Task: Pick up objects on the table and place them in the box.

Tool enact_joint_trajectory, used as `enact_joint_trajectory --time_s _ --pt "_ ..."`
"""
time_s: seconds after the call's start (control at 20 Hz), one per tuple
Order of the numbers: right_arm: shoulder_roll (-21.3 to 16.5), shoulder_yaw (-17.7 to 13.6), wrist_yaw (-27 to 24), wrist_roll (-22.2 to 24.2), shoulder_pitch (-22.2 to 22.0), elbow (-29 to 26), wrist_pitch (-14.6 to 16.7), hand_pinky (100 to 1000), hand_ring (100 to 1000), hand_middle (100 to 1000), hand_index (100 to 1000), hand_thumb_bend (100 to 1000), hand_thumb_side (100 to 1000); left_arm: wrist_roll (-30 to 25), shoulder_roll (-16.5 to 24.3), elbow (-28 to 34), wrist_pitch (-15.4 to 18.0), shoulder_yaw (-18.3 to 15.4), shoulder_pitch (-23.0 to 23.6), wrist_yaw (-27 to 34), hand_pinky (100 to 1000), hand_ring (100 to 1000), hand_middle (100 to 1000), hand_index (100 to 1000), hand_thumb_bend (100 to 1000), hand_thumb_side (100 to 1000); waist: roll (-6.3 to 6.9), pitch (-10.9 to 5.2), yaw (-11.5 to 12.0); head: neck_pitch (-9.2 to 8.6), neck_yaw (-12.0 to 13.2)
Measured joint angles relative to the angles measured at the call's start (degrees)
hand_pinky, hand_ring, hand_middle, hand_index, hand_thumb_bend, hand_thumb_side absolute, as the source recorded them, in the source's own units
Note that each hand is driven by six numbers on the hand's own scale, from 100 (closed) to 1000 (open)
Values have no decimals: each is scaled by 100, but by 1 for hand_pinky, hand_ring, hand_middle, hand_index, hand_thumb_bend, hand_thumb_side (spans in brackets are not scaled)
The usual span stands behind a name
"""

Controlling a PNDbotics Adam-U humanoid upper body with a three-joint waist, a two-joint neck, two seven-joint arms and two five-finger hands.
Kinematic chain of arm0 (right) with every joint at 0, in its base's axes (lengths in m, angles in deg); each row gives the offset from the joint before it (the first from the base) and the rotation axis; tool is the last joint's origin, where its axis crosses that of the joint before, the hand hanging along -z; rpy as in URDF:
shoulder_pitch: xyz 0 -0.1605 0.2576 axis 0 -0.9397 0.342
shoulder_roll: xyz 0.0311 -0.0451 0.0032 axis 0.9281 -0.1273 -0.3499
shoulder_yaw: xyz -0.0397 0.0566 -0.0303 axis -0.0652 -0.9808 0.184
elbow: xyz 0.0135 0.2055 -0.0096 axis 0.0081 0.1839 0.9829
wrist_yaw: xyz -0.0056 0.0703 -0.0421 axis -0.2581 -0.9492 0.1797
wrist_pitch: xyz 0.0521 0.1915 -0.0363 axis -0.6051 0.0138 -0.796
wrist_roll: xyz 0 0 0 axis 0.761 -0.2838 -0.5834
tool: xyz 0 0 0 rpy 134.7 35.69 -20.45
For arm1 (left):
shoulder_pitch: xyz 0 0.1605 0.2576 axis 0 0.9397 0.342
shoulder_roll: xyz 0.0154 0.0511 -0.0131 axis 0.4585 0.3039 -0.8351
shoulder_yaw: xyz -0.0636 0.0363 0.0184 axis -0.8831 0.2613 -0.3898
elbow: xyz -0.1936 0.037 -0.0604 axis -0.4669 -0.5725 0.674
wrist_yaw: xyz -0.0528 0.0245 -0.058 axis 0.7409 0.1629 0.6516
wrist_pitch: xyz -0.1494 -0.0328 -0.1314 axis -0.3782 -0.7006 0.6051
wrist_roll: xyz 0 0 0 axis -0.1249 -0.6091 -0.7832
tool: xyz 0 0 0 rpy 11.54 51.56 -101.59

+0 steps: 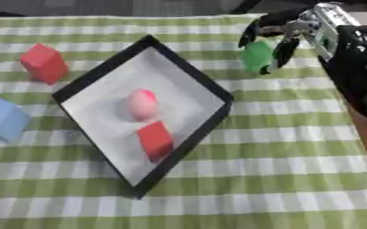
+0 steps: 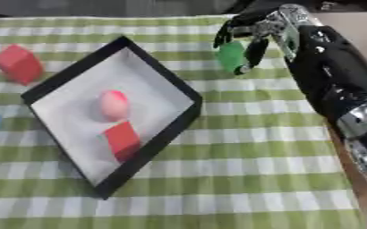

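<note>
Right hand [image 2: 253, 33] fingers around green block [image 1: 257, 55]

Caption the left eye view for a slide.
Right hand grips a green block beside the black-rimmed box, which already holds a pink egg and red block.

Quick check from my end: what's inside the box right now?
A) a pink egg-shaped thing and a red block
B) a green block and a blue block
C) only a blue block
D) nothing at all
A: the pink egg-shaped thing and a red block lie on the white floor of the box; the green block is in the right hand, outside it.
</note>
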Motion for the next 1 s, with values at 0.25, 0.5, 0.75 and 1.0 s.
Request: enact_joint_trajectory --time_s 0.25,0.5,0.75,1.0 --pt "13 -61 95 -140 -19 69 -124 822 769 702 801 469 100 -1 0 0 1 1 -1 6 803 890 791 849 309 770 0 0 -2 0 -4" --pt "47 -68 106 -219 -21 80 -202 806 734 646 773 452 100 -3 0 0 3 1 -1 6 803 890 791 846 308 770 0 0 -3 0 -5" --pt "41 -85 60 -285 -63 71 -279 801 711 529 692 406 100 -6 0 0 4 2 -1 6 803 890 788 844 308 769 0 0 -4 0 -5" --pt "-69 -23 -312 -215 -177 -145 -331 793 671 457 623 341 100 -6 0 0 4 2 -1 6 803 890 788 844 307 769 0 0 -20 0 -5"
